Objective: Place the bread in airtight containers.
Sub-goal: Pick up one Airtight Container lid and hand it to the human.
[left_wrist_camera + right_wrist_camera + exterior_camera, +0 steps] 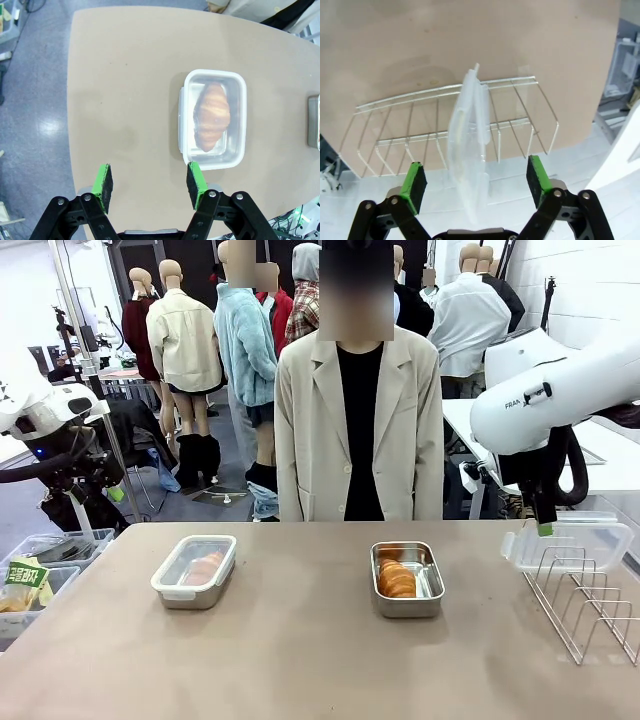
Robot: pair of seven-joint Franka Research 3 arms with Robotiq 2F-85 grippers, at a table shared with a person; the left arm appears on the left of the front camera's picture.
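Both grippers gape empty: right gripper (476, 185) straddles a clear lid (468, 150) standing in the wire rack (520, 115), left gripper (150, 186) hangs to the left of the lidded container (214, 119).

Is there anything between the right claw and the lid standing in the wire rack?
Nothing visible stands in the way. The right claw is open, and the clear lid stands on edge in the wire rack, directly between its green pads. The open pan with bread waits uncovered at mid-table.

Wire rack (590, 600) stood at the tan table's (300, 650) right edge. Person in beige jacket (358, 420) stood opposite.
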